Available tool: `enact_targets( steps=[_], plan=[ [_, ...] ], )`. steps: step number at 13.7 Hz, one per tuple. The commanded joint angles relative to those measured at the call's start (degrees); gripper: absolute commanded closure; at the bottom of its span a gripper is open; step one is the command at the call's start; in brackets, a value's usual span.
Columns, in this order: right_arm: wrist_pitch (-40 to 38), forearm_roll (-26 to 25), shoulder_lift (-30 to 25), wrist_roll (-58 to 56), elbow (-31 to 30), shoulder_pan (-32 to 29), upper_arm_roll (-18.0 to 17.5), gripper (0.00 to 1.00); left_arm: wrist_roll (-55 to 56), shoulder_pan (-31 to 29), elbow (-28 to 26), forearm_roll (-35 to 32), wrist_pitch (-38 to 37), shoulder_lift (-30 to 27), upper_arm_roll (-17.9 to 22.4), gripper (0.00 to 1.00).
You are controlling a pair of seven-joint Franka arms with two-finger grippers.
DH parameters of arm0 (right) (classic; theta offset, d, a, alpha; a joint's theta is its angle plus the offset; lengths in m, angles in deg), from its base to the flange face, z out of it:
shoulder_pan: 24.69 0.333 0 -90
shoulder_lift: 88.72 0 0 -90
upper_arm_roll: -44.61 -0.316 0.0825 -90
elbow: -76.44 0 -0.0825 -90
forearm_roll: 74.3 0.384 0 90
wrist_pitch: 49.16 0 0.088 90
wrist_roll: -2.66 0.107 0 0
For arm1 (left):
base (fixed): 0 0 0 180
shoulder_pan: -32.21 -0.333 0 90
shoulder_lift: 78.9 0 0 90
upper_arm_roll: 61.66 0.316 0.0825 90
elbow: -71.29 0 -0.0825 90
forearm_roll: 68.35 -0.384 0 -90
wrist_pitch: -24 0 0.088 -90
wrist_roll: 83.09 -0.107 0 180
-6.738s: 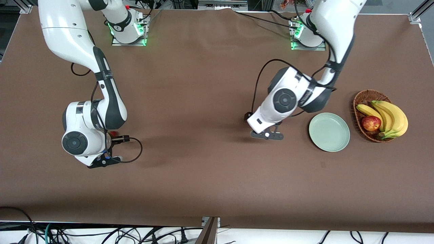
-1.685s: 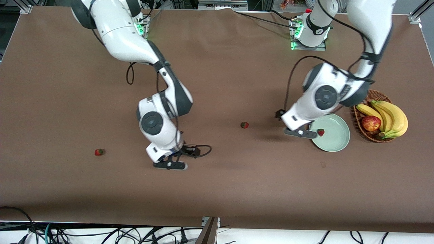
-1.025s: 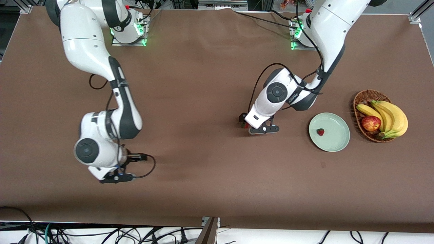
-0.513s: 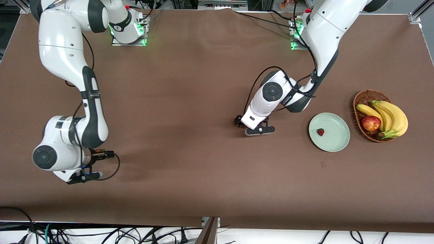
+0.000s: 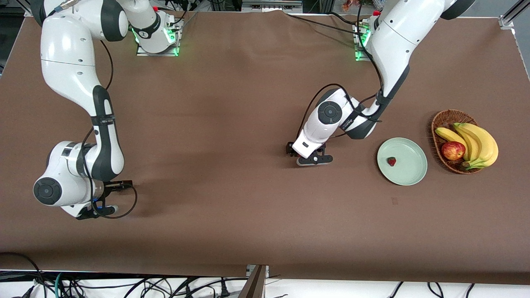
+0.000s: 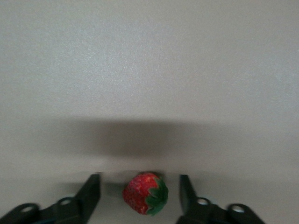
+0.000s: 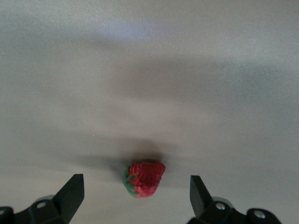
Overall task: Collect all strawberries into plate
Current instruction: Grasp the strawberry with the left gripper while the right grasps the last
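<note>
We see the round, shallow, pale mint-green plate lying on the brown table toward the left arm's end, and one tiny red strawberry with a green cap rests in it, near the rim that faces the middle of the table. Just beside the plate, closer still to that end of the table, sits the brown wicker basket holding yellow bananas and a red apple. The left gripper is down low near the middle of the table, well apart from the plate, with its fingers spread on either side of a second small red strawberry; neither finger appears to touch the berry, though the wrist view is dim there. In the front view the arm hides this berry. The right gripper is low over the right arm's end of the table, fingers likewise spread wide around a third small red strawberry, which lies on the cloth between them, clear of both. We can read no brand, label or writing on any of these things.
</note>
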Motion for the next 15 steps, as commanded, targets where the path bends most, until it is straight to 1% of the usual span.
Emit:
enact_targets(
  steps=[1, 2, 4, 5, 6, 8, 9, 11, 12, 13, 14, 15],
  plan=[
    [1.8, 0.3, -1.4, -1.4, -2.9, 0.0, -0.3, 0.0, 0.7, 0.8, 1.5, -1.8, 0.1, 0.7, 0.6, 0.75],
    [2.1, 0.3, -1.4, -1.4, -3.2, 0.0, -0.3, 0.0, 0.7, 0.6, 1.5, -3.3, 0.0, 0.6, 0.6, 0.84],
    [2.5, 0.2, -1.4, -1.5, -4.0, 0.0, -0.3, 0.0, 0.0, -0.4, 1.4, -4.3, -0.3, -0.1, 0.4, 0.89],
    [2.5, 0.2, -1.4, -1.8, -4.1, 0.0, -0.3, 0.0, -0.1, -1.2, 1.4, -4.3, -0.9, -1.0, 0.4, 0.9],
    [2.5, 0.3, -1.4, -2.5, -4.3, 0.0, -0.3, 0.0, -0.7, -1.7, 1.5, -4.3, -2.9, -2.1, 0.3, 0.92],
    [2.9, 0.3, -1.4, -2.7, -4.9, 0.0, -0.3, 0.01, -3.4, -3.1, 3.4, -4.0, -11.0, -5.0, 0.1, 0.93],
    [3.3, 0.3, -1.4, -2.7, -5.1, 0.0, -0.3, 0.05, -6.2, -3.5, 5.4, -3.6, -16.4, -6.0, 0.0, 0.93],
    [3.4, 0.3, -1.4, -2.9, -5.1, 0.0, -0.3, 0.29, -13.4, -5.5, 9.7, -3.5, -27.0, -7.1, 0.0, 0.92],
    [3.4, 0.4, -1.4, -3.3, -5.1, 0.0, -0.3, 0.4, -17.3, -6.3, 10.8, -3.5, -31.2, -7.5, 0.0, 0.92],
    [3.4, 0.4, -1.4, -3.3, -5.1, 0.0, -0.3, 0.49, -21.5, -8.3, 11.3, -3.5, -33.7, -8.2, 0.0, 0.92],
    [3.4, 0.4, -1.4, -3.3, -5.1, 0.0, -0.3, 0.57, -26.0, -10.5, 11.3, -3.4, -34.6, -8.9, 0.0, 0.93],
    [3.3, 0.4, -1.4, -3.3, -5.1, 0.0, -0.3, 0.6, -31.5, -12.7, 11.3, -3.4, -35.6, -9.3, 0.0, 0.93]
  ],
)
